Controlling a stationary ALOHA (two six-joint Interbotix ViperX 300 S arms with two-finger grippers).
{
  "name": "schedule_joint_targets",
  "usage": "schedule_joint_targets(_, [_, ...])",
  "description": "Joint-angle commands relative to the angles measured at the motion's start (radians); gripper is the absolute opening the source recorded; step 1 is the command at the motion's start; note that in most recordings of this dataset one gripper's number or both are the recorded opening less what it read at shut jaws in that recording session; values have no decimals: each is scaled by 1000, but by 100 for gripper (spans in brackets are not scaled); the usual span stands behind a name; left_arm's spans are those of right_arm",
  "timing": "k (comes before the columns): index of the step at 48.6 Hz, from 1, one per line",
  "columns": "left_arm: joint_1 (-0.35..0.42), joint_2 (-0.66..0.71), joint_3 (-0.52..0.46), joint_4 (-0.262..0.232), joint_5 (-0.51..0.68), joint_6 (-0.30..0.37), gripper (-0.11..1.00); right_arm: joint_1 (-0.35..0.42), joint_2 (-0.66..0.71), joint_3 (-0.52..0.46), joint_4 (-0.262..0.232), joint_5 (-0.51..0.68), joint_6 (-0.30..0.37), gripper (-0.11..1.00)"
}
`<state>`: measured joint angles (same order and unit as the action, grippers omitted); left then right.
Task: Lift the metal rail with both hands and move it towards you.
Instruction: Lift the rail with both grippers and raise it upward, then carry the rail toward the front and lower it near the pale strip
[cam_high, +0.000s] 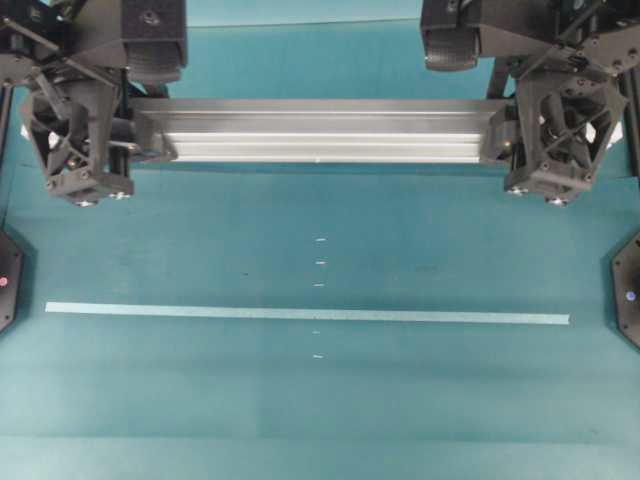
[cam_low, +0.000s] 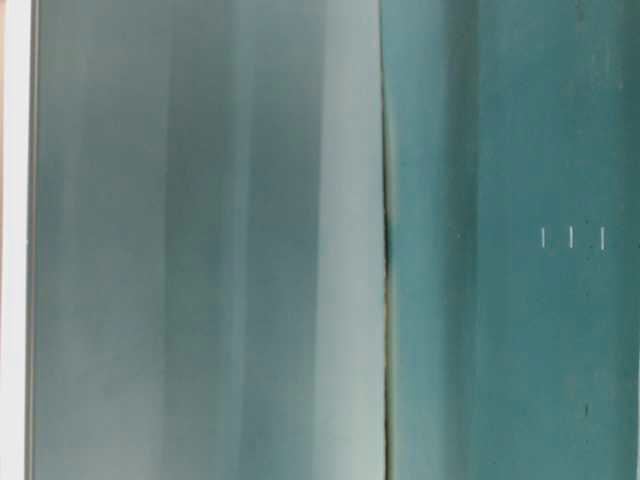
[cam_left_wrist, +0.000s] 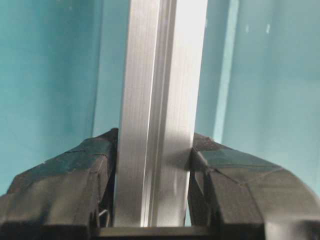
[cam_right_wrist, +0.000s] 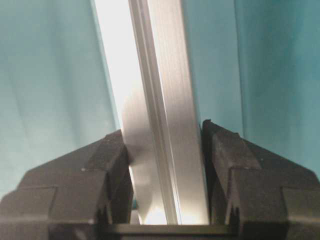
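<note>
The metal rail (cam_high: 320, 130) is a long, grooved silver bar held crosswise well above the far side of the teal table, with a shadow band on the cloth along its near edge. My left gripper (cam_high: 148, 135) is shut on the rail's left end and my right gripper (cam_high: 497, 135) on its right end. In the left wrist view the rail (cam_left_wrist: 157, 100) runs straight away between the black fingers (cam_left_wrist: 220, 170) of that gripper (cam_left_wrist: 154, 147), both pressed against its sides. The right wrist view shows the same grip: the rail (cam_right_wrist: 155, 90) is clamped in the gripper (cam_right_wrist: 165, 137).
A thin pale tape strip (cam_high: 300, 314) runs across the table nearer to me. Small white tick marks (cam_high: 320, 262) line up down the middle. Black fixtures sit at the left edge (cam_high: 8, 280) and right edge (cam_high: 628, 290). The table-level view is blurred grey and teal.
</note>
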<state>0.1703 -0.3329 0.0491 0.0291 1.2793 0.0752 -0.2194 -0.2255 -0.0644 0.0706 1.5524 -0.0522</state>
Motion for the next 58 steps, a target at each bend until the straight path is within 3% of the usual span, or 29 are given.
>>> schedule_joint_targets(1, [-12, -12, -38, -3, -11, -26, 32, -6, -5, -25, 0, -9, 74, 38])
schedule_joint_targets(26, [-57, 8, -28, -2, -12, -28, 32, 35, 9, 12, 0, -14, 80, 38])
schedule_joint_targets(43, [-95, 37, 89, -3, -169, -32, 31, 89, 32, 130, 0, -110, 100, 38])
schedule_joint_targets(58, [-118, 83, 201, -3, -261, -57, 31, 126, 28, 330, 2, -291, 126, 38])
